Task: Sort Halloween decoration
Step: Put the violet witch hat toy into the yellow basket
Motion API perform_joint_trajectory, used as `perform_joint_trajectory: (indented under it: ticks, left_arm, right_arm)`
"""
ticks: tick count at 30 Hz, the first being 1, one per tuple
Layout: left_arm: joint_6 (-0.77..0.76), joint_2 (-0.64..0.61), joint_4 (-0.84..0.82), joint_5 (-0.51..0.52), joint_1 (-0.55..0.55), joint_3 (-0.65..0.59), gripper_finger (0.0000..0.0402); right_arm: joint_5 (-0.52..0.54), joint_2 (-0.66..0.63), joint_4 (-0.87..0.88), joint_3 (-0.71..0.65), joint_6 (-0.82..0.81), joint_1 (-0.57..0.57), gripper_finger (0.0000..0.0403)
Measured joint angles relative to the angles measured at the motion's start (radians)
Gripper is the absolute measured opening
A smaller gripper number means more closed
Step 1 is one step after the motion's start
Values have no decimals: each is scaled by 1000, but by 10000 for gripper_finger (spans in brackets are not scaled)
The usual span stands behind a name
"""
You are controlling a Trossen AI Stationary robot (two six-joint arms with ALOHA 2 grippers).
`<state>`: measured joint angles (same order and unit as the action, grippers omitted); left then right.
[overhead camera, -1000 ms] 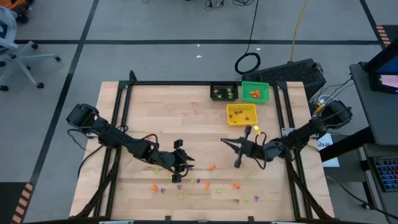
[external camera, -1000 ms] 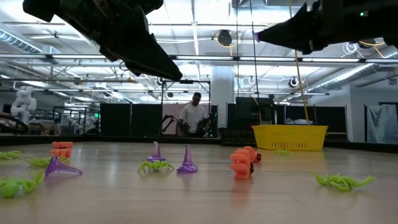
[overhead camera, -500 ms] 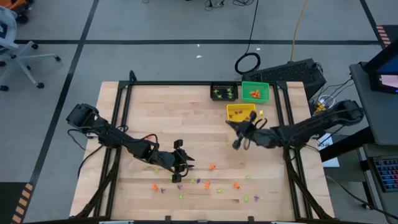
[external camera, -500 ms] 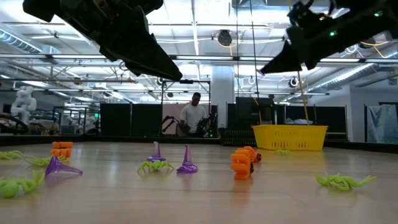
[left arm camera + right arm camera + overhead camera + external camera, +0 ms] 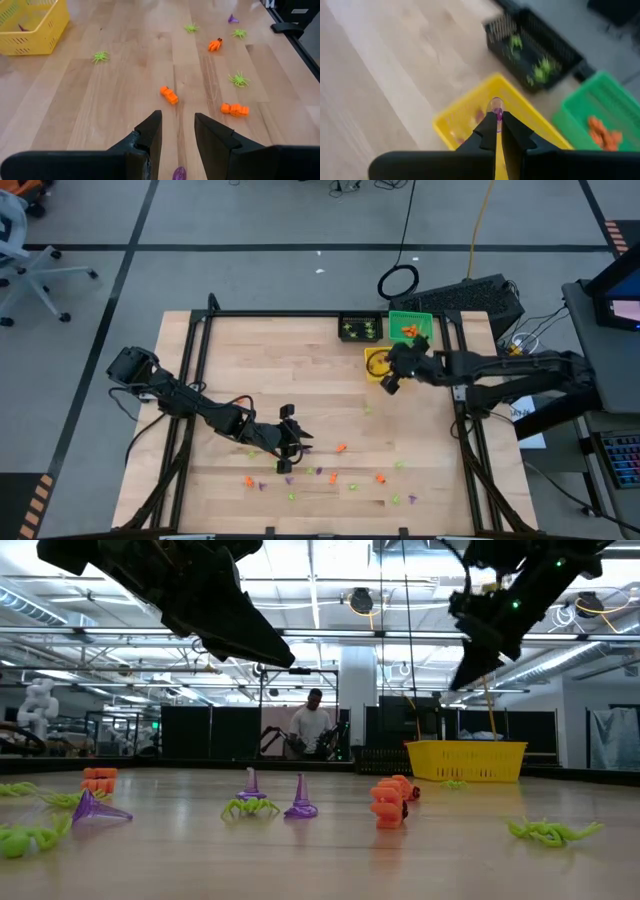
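The right hand (image 5: 497,131) is hanging above the yellow square mesh bin (image 5: 451,125) near the upper right of the worktop (image 5: 260,370) in the high view, its fingers pinched together on a small purple plastic trinket (image 5: 496,107) that is poking out past the fingertips. The left hand (image 5: 176,131) is waiting low over the lower middle of the worktop, fingers standing slightly apart with nothing between them.

The rest of the Halloween decoration, tiny orange, purple and light-green plastic pieces (image 5: 340,448), is lying scattered along the lower part of the worktop, with some already sitting in the bins.

The main risk, as I am judging it, is a missed drop: the trinket is being held only by a sliver at the tips, so it may be slipping out early and landing on the wood beside the bin. The black mesh bin (image 5: 535,45) and the green mesh bin (image 5: 580,115) are sitting just beside the yellow one, so a release made off-centre could be sending the purple piece into the wrong colour. A light piece may also be bouncing off the rim
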<state>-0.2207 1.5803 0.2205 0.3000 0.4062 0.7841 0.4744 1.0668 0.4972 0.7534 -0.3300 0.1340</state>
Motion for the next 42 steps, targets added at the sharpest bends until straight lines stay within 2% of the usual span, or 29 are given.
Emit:
perform_joint_trajectory:
  ticks: [5, 11, 26, 36, 42]
  left_arm:
    - [0, 0, 2, 0, 0, 0, 114]
    - [0, 0, 3, 0, 0, 0, 114]
    - [0, 0, 3, 0, 0, 0, 114]
    - [0, 0, 3, 0, 0, 0, 114]
    - [0, 0, 2, 0, 0, 0, 114]
  right_arm:
    - [-84, 7, 110, 6, 0, 116, 0]
    - [-140, 54, 118, 6, 18, 188, 0]
    - [-138, 239, 119, 6, 31, 203, 0]
    - [-137, 299, 105, 6, 28, 203, 1]
    - [-137, 301, 105, 6, 17, 205, 36]
